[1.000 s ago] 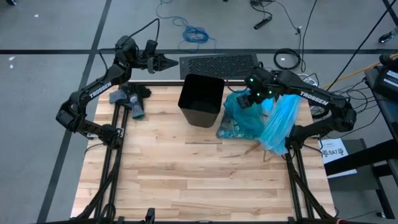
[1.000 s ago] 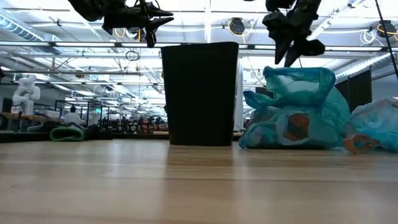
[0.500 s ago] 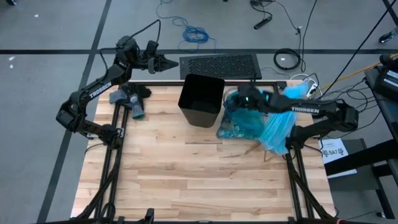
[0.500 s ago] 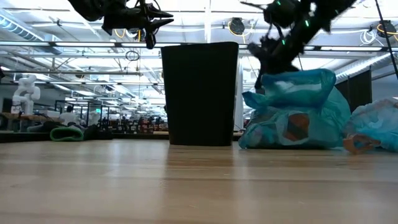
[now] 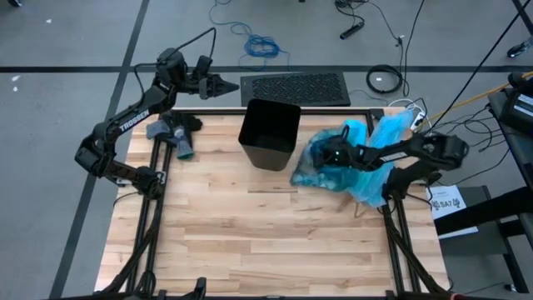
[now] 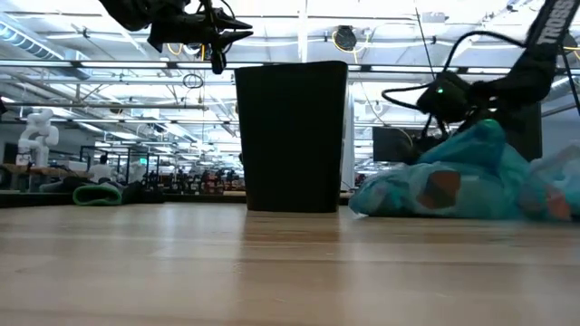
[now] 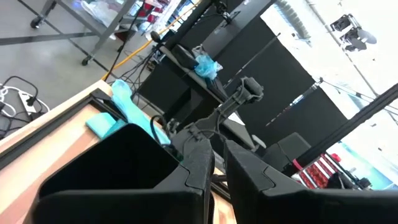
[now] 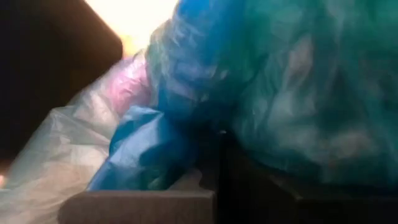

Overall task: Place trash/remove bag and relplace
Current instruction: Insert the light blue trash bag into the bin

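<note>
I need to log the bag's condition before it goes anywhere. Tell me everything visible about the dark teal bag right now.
The bag is dark teal, translucent, crinkly plastic, lying slumped on the wooden table just right of the black bin, out of it. Brown and pale scraps show through its wall in the low view. It is pressed low by the right gripper, which is pushed into its top. A paler sky-blue bag lies against its right side. Whether its mouth is tied cannot be seen.

Robotics lab, wooden table (image 5: 250,225) (framed rig), floor cables (image 5: 265,43); ceiling strip lights (image 6: 118,62)
</note>
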